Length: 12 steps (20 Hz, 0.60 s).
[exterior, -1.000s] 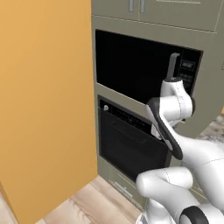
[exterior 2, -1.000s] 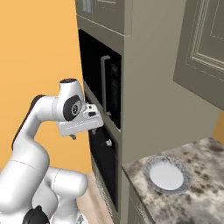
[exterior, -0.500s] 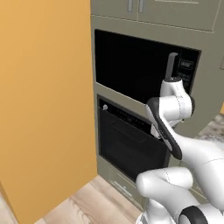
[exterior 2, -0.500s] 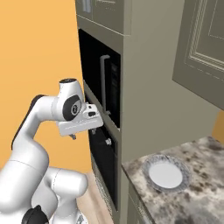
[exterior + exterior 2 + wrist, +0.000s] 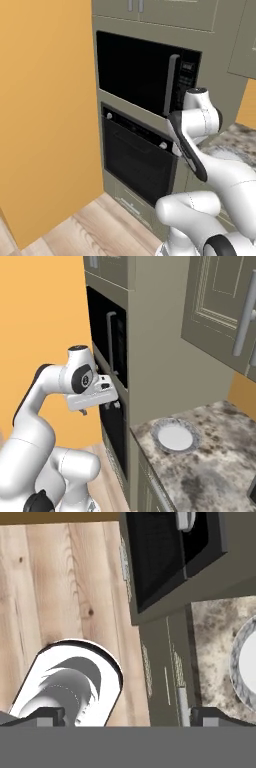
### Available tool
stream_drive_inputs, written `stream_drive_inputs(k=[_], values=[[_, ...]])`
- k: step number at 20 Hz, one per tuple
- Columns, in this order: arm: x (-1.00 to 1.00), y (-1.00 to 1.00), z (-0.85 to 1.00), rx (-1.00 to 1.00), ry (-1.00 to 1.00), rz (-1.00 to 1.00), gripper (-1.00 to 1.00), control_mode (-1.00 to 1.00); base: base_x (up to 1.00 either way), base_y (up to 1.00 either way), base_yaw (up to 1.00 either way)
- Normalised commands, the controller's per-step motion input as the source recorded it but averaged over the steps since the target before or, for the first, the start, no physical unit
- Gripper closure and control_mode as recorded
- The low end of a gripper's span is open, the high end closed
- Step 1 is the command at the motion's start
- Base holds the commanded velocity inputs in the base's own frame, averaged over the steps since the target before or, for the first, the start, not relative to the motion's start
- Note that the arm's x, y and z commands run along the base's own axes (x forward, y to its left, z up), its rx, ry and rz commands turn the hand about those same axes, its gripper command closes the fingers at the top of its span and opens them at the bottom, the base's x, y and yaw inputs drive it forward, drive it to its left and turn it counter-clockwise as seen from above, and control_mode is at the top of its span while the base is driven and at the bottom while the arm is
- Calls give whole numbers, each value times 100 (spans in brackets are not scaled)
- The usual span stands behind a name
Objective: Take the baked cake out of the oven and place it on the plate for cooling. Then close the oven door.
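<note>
Left base view shows the oven at centre frame with its oven door shut flush; the cake would be behind it and cannot be confirmed. Above sits the microwave. Right base view puts the plate lower centre on the counter, bare and well apart from the oven. The gripper hangs beside the oven front, centre left, its jaws spread wide with nothing between them. Judged risks: reaching for the microwave handle instead of the oven door; the door swinging down onto the arm standing this close; the small slice tipping in transfer
</note>
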Motion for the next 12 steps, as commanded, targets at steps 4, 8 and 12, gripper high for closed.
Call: stream_drive_inputs(k=[4,8,12], values=[[0,0,0,0,0,0,-100,100,-13,-10,2],[18,38,-62,-10,0,0,-100,-100,0,0,0],[96,100,-73,-16,-2,0,-100,-100,0,0,0]])
